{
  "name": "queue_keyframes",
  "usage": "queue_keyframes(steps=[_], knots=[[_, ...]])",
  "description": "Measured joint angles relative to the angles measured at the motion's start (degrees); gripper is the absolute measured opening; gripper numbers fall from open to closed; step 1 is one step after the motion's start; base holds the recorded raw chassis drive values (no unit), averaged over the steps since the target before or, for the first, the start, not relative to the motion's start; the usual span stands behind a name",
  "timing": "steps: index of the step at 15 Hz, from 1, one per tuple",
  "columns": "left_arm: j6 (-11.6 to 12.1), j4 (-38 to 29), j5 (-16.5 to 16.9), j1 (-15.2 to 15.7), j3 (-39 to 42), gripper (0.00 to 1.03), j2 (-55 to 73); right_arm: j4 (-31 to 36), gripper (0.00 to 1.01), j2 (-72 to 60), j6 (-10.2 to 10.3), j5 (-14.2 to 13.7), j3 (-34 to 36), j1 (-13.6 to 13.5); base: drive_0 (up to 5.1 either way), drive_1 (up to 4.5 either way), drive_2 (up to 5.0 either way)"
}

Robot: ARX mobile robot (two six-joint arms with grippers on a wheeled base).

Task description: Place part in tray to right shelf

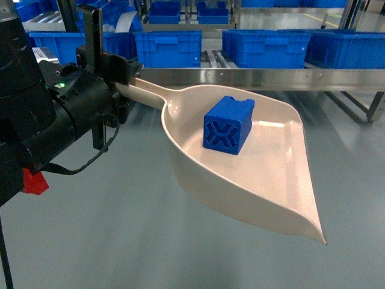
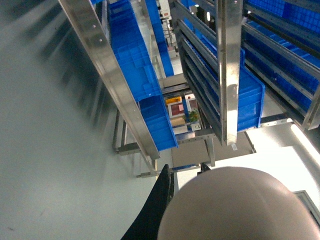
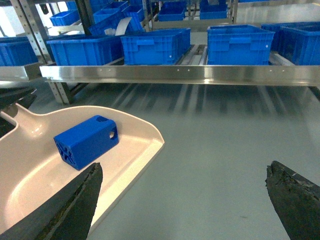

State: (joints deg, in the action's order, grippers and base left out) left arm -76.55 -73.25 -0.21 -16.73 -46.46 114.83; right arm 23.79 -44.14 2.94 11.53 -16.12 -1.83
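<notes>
The tray (image 1: 264, 180) is held out over the grey floor (image 1: 120, 241), its flat lip nearest the head camera and its handle running back to the left gripper (image 1: 123, 75), which is clamped on that handle. In the left wrist view the tray's rounded beige back (image 2: 240, 205) and one dark finger (image 2: 155, 210) are seen. The part (image 1: 228, 124) is lying inside the tray, toward its handle end, with the X-ribbed face turned to the head camera; in the right wrist view it (image 3: 87, 141) is seen tipped on the sloping bed. The right gripper (image 3: 182, 200) is spread wide, with nothing between its fingers; one fingertip is seen over the tray's near rim, the other well clear of it. Behind the tray the shelf's steel beam (image 1: 252, 78) is seen, and beyond that blue crates (image 1: 168, 48) are lined up.
</notes>
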Motion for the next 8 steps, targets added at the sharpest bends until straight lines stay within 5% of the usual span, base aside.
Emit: queue_keyframes(steps=[8], knots=[[0.0, 0.0, 0.0, 0.0, 0.1, 0.12, 0.0, -0.1, 0.98, 0.0, 0.0, -0.1, 0.0, 0.0, 0.0, 0.00, 0.0]])
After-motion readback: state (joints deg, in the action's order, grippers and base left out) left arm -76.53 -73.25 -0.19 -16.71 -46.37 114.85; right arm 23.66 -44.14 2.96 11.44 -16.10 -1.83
